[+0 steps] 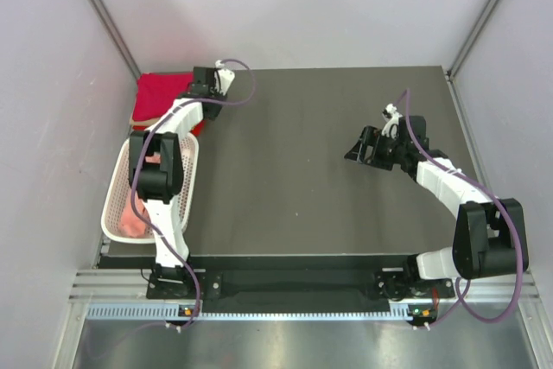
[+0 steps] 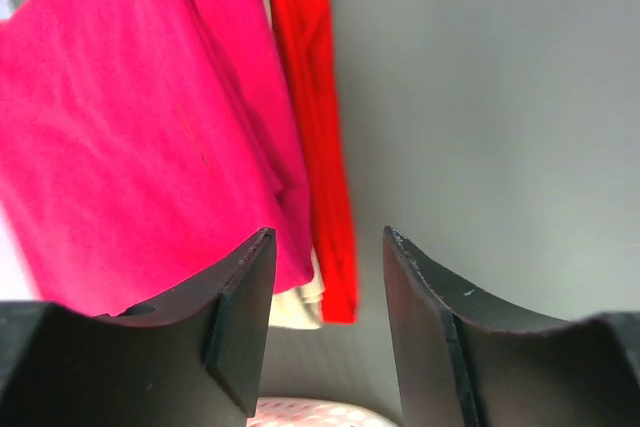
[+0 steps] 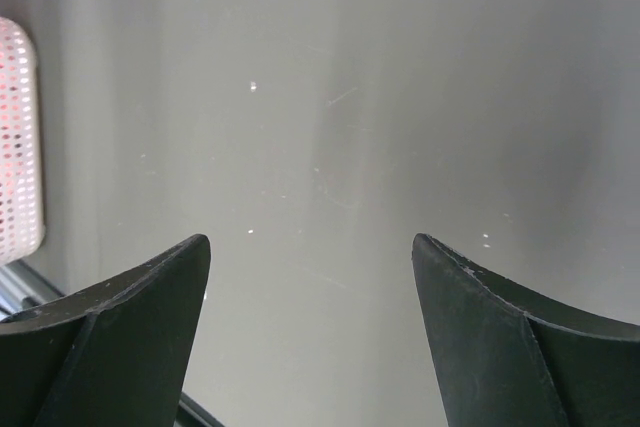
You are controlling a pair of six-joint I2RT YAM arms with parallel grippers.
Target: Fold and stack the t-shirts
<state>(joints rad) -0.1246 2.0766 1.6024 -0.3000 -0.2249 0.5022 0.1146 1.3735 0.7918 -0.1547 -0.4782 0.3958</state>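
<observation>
my read: this is the tail end of a stacking step. the left gripper [image 2: 327, 242] is partly open with nothing between its jaws. it hangs low right next to the stack [image 1: 160, 97], which lies on the tabletop [image 1: 294, 170] just past the far end of the basket [image 1: 192, 170].

the crimson shirt [image 2: 130, 137] is on top, a bit of the tan shirt [image 2: 297, 304] peeks out underneath, and a brighter red shirt [image 2: 325, 167] shows along the edge. the right gripper [image 3: 310, 242] is wide open and holds nothing. it hovers over the tabletop well to the right of the basket.

there's a crumpled pink shirt [image 1: 131, 218] in the basket, so i'd say the job isn't finished.

next move, as i see it: lift the left gripper straight up so a finger doesn't snag the top layer and drag the fold open. then go into the basket for the pink one and spread it on the tabletop to the right of the basket, where both arms can reach it.

orientation: in the left wrist view the folded edges of the crimson and red shirts run nearly parallel, heading away from the basket. my guess is the stack's long axis runs that way too, but from above the arm covers part of it, so i'm not sure. no collar or label is showing, so i can't tell which end is the neck. the pink one is just a lump with no real axis.
</observation>
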